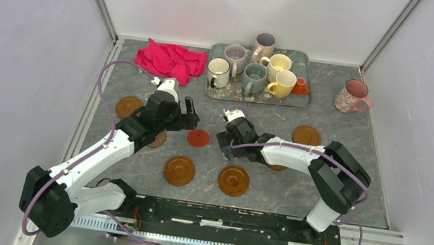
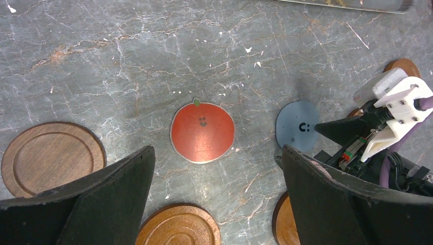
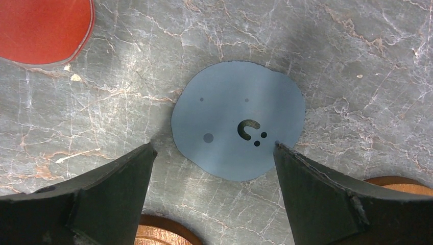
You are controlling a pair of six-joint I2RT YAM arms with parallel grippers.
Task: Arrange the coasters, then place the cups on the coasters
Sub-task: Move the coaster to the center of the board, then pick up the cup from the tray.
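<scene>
In the right wrist view a blue coaster (image 3: 237,120) lies flat on the marble table. My right gripper (image 3: 214,148) is open over its near edge, and its right fingertip (image 3: 280,149) is at the rim. A red coaster (image 1: 198,138) lies just ahead of my open left gripper (image 2: 217,153), which holds nothing. Amber coasters (image 1: 179,170) (image 1: 234,180) (image 1: 307,135) (image 1: 129,107) are spread over the table. A dark brown one (image 2: 51,157) sits to the left. Several cups (image 1: 254,78) stand on the tray. A pink floral cup (image 1: 352,97) stands alone at the back right.
The teal tray (image 1: 209,89) sits at the back centre, with a red cloth (image 1: 170,60) to its left. Both grippers (image 1: 189,113) (image 1: 224,146) are close together at mid-table. White walls enclose the back and sides. Another amber coaster (image 1: 277,166) peeks from under the right arm.
</scene>
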